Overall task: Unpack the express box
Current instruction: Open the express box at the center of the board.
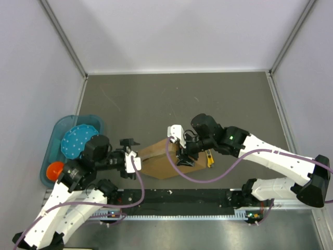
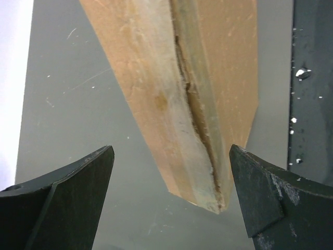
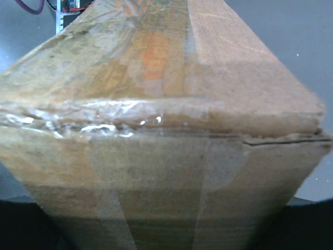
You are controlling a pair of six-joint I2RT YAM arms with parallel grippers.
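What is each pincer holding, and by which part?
The left pincer holds nothing: open around a corner of the express box. The right pincer holds its taped end.

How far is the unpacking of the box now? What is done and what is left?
Done: little; the seam looks partly cracked, and the tape is slit along it, but the box is closed. In hand: the right gripper holds the box; the open left gripper straddles its corner. Left: open the box and empty it.
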